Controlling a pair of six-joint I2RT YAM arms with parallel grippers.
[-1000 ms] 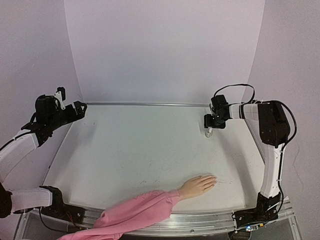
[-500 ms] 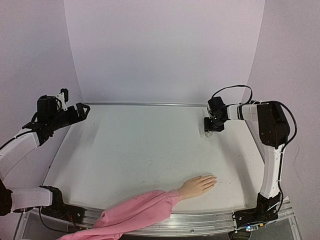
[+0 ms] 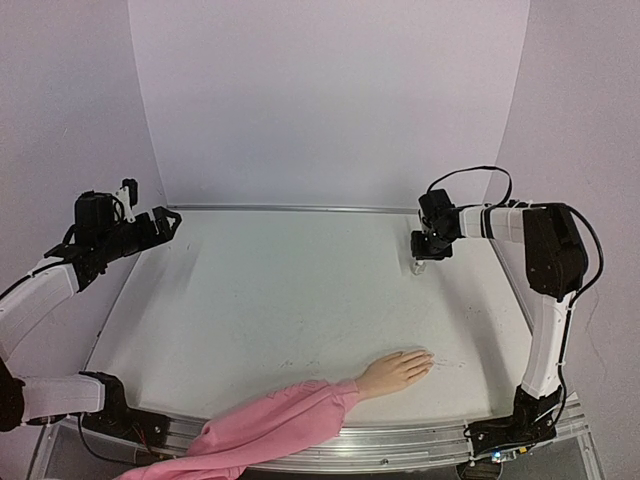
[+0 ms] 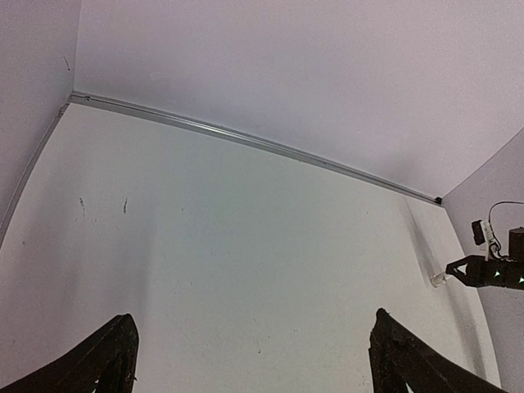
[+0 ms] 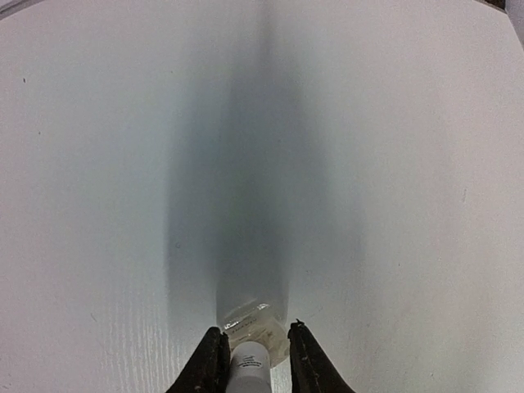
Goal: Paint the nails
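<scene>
Two things need care: the small bottle, likely light and slick, its cap between the right pincer's open fingers, and the tiny, rigid-looking nails; left pincer spread.

Can't make out the nails on the mannequin hand from the top view, way too tiny. Losing the pink sleeve off the bottom edge there. Getting only part of the small white bottle at the bottom of the right wrist view, with unreadable print. Can't tell about real contact from the right end effector flanking it. Seeing just two fingertips of the left end effector.
</scene>
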